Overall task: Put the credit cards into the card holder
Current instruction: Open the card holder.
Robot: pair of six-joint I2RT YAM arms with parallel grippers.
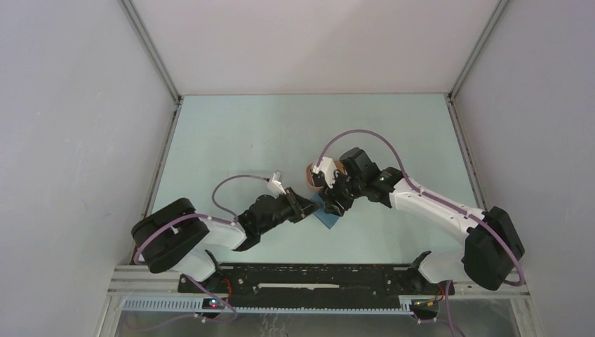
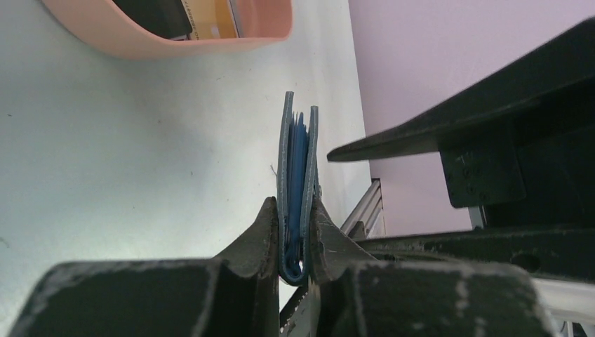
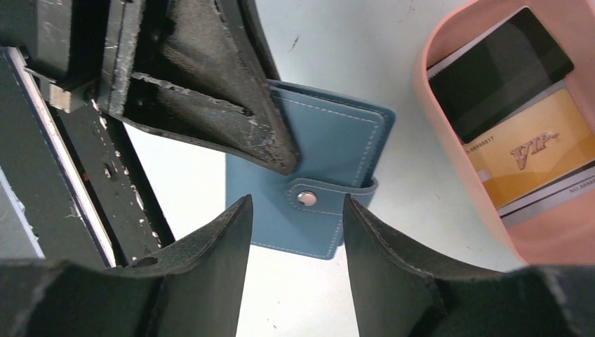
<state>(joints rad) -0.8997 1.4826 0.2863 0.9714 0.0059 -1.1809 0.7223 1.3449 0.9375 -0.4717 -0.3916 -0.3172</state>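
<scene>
Top, left-wrist and right-wrist views of the two arms meeting near the middle of the pale green table (image 1: pixel 245 133). The card holder (image 3: pixel 330 140), a blue stitched wallet, is folded shut, and its snap tab (image 3: pixel 306 199) is fastened across the open edge. The left fingers (image 2: pixel 259 239) are closed narrowly on the card holder at its folded spine, one on each cover. In the left-wrist view the wallet appears edge-on, its two covers parting slightly toward the far edge. It cannot be told whether the wallet rests on the table or is lifted clear of it. The right fingers (image 3: pixel 210 260) stand wide and hold nothing. They are seen in front of the wallet's face with the snap tab between their tips, and no contact can be made out. One left finger lies against the same face, above and to the left of the tab in the right-wrist view. The credit cards lie apart from the wallet, stacked in a salmon-pink tray (image 3: pixel 435 161) just beside it. A black card (image 3: pixel 498 70) is on top, a gold card (image 3: pixel 526 151) printed "VIP" overlaps below it, and pale card edges (image 3: pixel 547 203) show underneath. In the top view the tray is largely hidden behind the right wrist, and the blue wallet shows as a small patch between the two sets of fingers.
</scene>
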